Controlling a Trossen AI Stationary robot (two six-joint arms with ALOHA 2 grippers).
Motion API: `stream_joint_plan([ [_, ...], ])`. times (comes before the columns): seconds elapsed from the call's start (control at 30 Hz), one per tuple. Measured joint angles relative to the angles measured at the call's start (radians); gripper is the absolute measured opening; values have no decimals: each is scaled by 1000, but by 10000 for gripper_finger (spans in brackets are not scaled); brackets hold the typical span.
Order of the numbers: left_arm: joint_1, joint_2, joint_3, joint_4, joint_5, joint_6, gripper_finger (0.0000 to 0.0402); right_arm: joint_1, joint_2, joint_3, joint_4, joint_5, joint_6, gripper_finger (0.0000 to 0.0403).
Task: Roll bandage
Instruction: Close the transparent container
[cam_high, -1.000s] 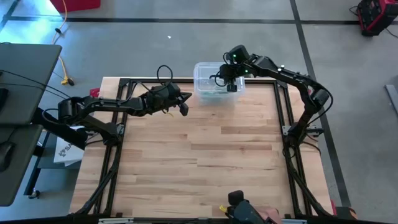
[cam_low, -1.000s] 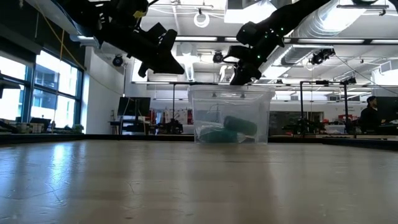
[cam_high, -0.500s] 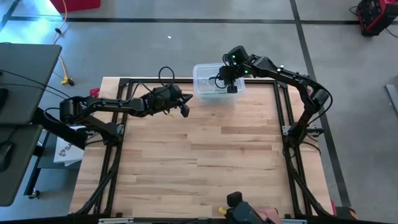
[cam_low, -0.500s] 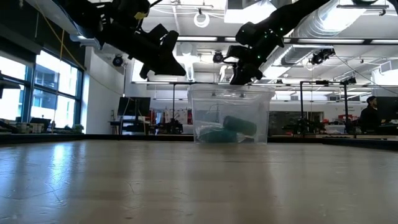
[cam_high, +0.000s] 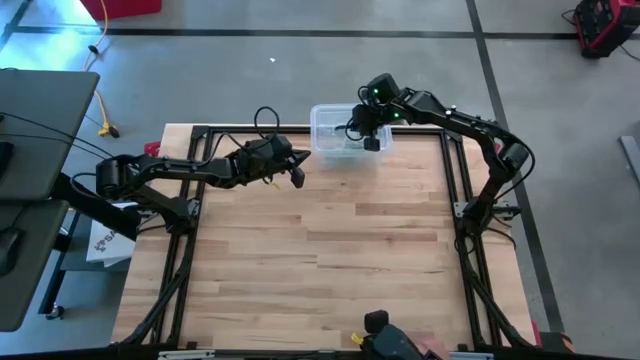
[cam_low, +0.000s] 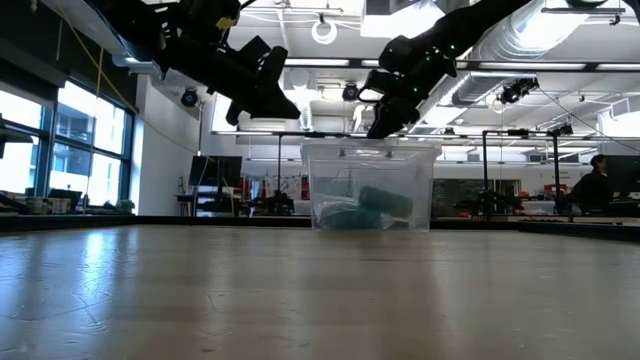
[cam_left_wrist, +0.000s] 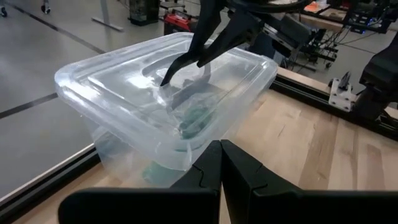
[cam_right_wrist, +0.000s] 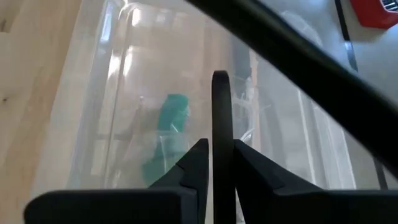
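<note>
My right gripper (cam_high: 372, 143), nearly closed around a thin black thing, hovers over the lidded box (cam_high: 335, 150) at twelve o'clock; it could skid off the lid.

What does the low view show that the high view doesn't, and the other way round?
Only the low view shows the green bandage rolls lying at the bottom of the clear lidded bin, and a person far off in the room. Only the high view shows the whole wooden table with the bin at its far edge. Both show the right gripper above the bin's lid and the left gripper raised beside it.
</note>
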Motion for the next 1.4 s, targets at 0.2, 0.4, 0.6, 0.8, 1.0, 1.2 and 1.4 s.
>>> stream_joint_plan([
  [0.2, -12, 0, 0, 7, -1, -1, 0, 0, 0, 0, 13, -5, 15, 85],
  [0.4, -25, 0, 0, 114, 55, -2, 0, 0, -46, 3, 8, 10, -10, 149],
  [0.6, 52, 22, 49, 184, 91, 19, 0, -100, -163, 3, 3, -56, 53, 157],
  [0.8, 125, 206, 111, 234, 195, 35, 0, -187, -173, -103, -48, -554, 89, 133],
  [1.0, 149, 377, 180, 268, 278, -25, 0, -112, -115, -171, 96, -556, 136, 91],
  [1.2, 153, 390, 199, 259, 306, -34, 0, -101, -68, -171, 283, -295, 268, 49],
  [1.4, 150, 371, 195, 240, 323, -44, 0, -127, -64, -170, 353, -64, 350, 20],
])
